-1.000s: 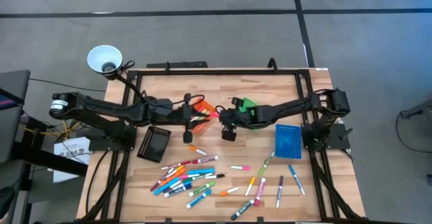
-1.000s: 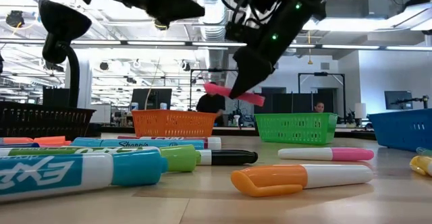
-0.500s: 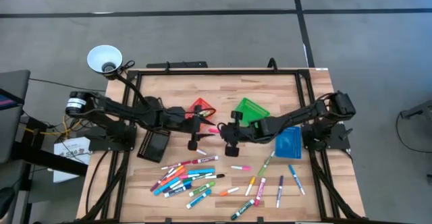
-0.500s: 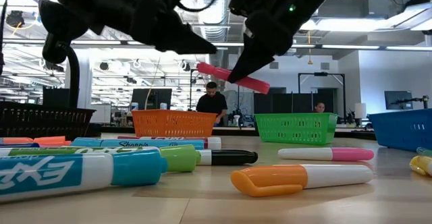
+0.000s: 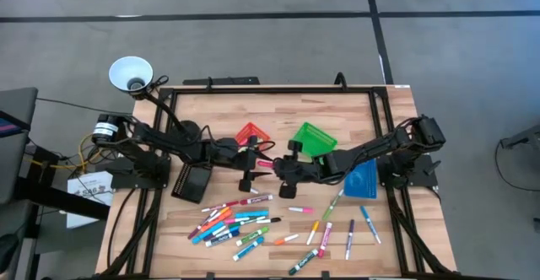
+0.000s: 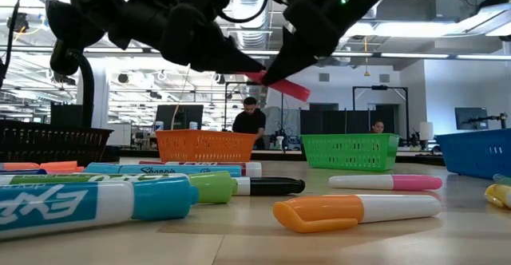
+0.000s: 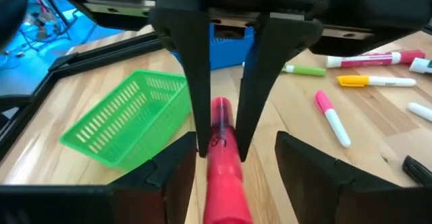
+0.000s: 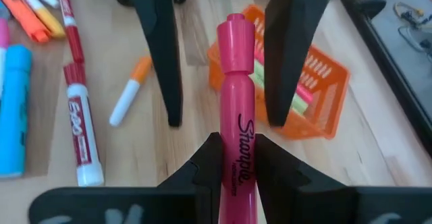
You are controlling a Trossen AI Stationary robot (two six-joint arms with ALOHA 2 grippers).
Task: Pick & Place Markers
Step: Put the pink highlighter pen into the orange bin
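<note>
A pink marker (image 8: 236, 89) hangs in the air above the table's middle (image 5: 267, 163), with my right gripper (image 8: 236, 140) shut on it. My left gripper (image 7: 233, 143) faces it from the table's left, open. Its fingers (image 8: 162, 55) stand on either side of the marker's cap end (image 8: 234, 32) without touching it. In the low view the marker (image 6: 286, 87) shows between the two dark arms. Many more markers (image 5: 232, 221) lie flat on the near half of the table. My right gripper pinches the pink marker's printed barrel (image 8: 237, 153) between its two fingers. It comes from the table's right, slanting down, and the marker runs on past the fingertips toward my left gripper. The marker is lifted clear of the table and slightly tilted.
An orange bin (image 5: 251, 137) with markers in it and a green bin (image 5: 314, 138) sit just beyond the grippers. A blue bin (image 5: 361, 179) lies at the right and a black bin (image 5: 192, 179) at the left. A lamp (image 5: 131, 73) stands at the far left corner.
My right gripper has swung from over the green bin toward the table's near edge, carrying the pink marker. My left gripper has left the orange bin, sinking toward the near edge and the marker until its fingers flank the cap end.
</note>
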